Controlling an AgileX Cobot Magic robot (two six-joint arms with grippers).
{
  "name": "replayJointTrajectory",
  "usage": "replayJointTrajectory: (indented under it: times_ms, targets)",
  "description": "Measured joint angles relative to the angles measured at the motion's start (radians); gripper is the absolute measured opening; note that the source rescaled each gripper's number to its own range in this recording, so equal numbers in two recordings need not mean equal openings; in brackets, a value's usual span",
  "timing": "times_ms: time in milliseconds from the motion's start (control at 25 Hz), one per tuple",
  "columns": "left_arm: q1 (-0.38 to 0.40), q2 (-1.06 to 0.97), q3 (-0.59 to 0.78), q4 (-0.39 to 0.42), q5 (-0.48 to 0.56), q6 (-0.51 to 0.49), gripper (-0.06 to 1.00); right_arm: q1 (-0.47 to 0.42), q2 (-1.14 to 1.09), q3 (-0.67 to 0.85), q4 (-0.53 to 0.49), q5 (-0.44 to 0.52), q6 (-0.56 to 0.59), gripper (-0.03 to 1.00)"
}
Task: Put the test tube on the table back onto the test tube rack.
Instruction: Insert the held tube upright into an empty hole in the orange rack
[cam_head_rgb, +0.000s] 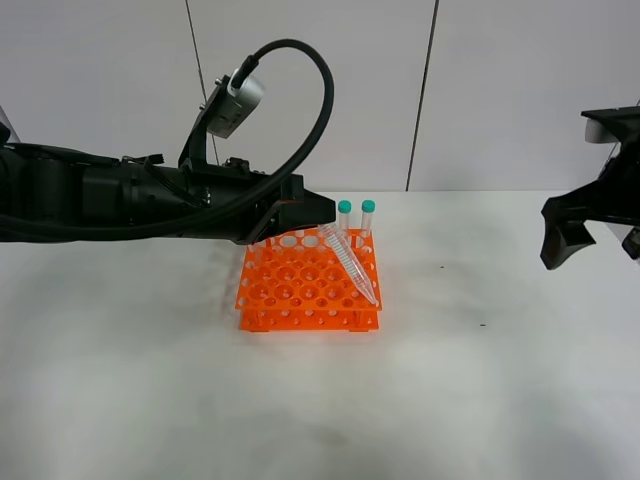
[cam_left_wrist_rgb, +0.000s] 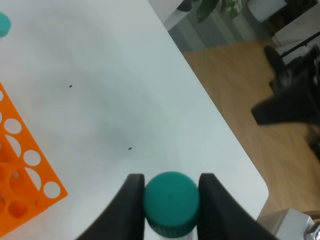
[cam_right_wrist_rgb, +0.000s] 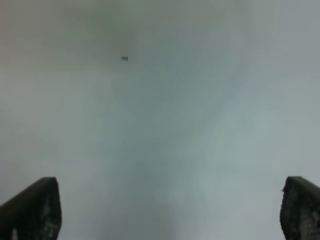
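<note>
The left gripper (cam_head_rgb: 322, 222), matte black and blunt-nosed, reaches in from the left over the back of the test tube rack (cam_head_rgb: 300, 290) in the high view, clamped on the upper end of the test tube (cam_head_rgb: 352, 265). The slim clear tube slants down across the rack's right side, its conical tip low near the front right holes; whether it has entered a hole cannot be told. The rack is bright orange plastic, roughly square and two-tiered, pierced by a grid of round holes, and it sits on the plain white matte table (cam_head_rgb: 150, 400). Two capped tubes (cam_head_rgb: 356, 210) stand upright in its back right corner, teal tops side by side. A thick black cable (cam_head_rgb: 322, 95) arches over the left arm. The right gripper (cam_head_rgb: 562, 240) hangs at the far right, well apart from the rack. In the left wrist view two smooth black fingers (cam_left_wrist_rgb: 131, 200) press either side of the round teal screw cap, with an orange corner of the rack beside them and a wooden floor (cam_left_wrist_rgb: 235, 95) past the table's rounded edge. In the right wrist view the dark fingertips (cam_right_wrist_rgb: 30, 210) stand wide apart with nothing between them, above blurred white tabletop marked by one small dark speck (cam_right_wrist_rgb: 124, 58).
</note>
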Motion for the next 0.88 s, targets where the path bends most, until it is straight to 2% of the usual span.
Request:
replayJointTrajectory:
  times_ms: [200, 360, 520, 680, 880]
  targets:
    - [0.0, 0.0, 0.0, 0.0, 0.0, 0.0, 0.0, 0.0, -0.202, 0.236, 0.008, 0.006, -0.001, 0.95]
    - [0.0, 0.0, 0.0, 0.0, 0.0, 0.0, 0.0, 0.0, -0.448, 0.441, 0.008, 0.014, -0.007, 0.94]
    - [0.0, 0.0, 0.0, 0.0, 0.0, 0.0, 0.0, 0.0, -0.752, 0.591, 0.008, -0.065, -0.039, 0.94]
    - [0.0, 0.0, 0.0, 0.0, 0.0, 0.0, 0.0, 0.0, -1.059, 0.679, 0.021, -0.156, -0.059, 0.94]
    - [0.0, 0.0, 0.0, 0.0, 0.0, 0.0, 0.0, 0.0, -1.311, 0.701, 0.032, -0.18, -0.055, 0.94]
